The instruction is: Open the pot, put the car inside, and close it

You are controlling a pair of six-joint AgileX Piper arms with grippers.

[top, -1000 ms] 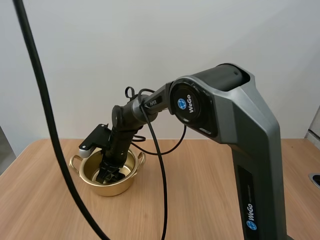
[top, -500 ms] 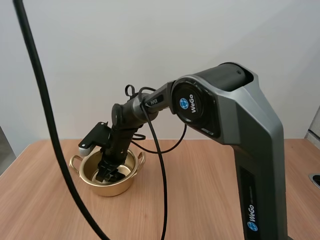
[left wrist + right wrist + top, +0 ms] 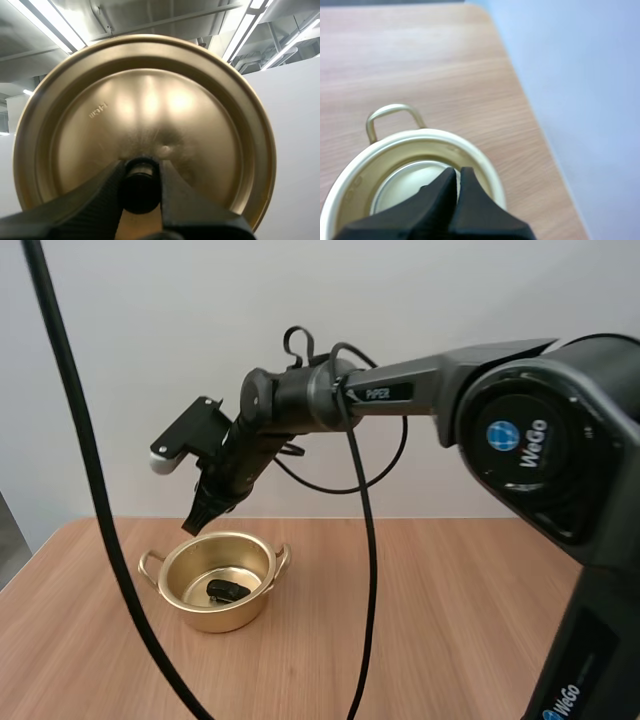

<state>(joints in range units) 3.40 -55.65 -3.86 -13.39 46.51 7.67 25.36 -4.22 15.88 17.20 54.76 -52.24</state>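
The gold pot (image 3: 213,582) stands open on the table with a small dark car (image 3: 227,590) lying on its bottom. My right gripper (image 3: 195,522) hangs a little above the pot's back left rim, shut and empty. In the right wrist view its fingers (image 3: 458,175) lie together as one wedge over the pot (image 3: 487,170). My left gripper (image 3: 141,169) is shut on the black knob (image 3: 139,189) of the gold lid (image 3: 150,105), held up off the table.
The pot sits near the left end of the wooden table (image 3: 430,620), close to the back edge by the white wall. One loop handle (image 3: 390,114) points toward open tabletop. Bare wood stretches right of the pot.
My right gripper has risen out of the pot and now hangs above its rim, shut. The car stays behind on the pot's bottom.
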